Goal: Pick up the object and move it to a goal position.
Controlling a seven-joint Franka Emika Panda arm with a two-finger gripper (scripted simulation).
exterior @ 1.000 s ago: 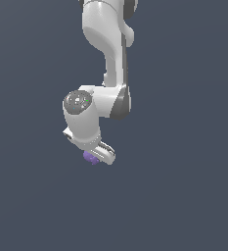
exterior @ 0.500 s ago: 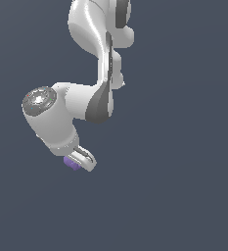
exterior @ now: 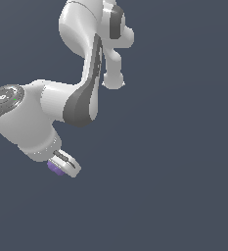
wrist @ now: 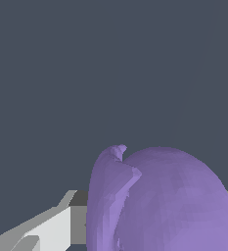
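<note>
The object (exterior: pixel 55 167) is a small purple lump with a bumpy, rounded top, held up off the ground at the exterior view's lower left, pressed against the gripper (exterior: pixel 61 166).

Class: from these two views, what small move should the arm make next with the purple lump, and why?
Probably keep the white gripper shut and carry on steadily. The small purple faceted lump sits between its fingers, clear of any surface, and fills much of the wrist view's lower half. No goal marker is visible, so direction cannot be judged.
</note>
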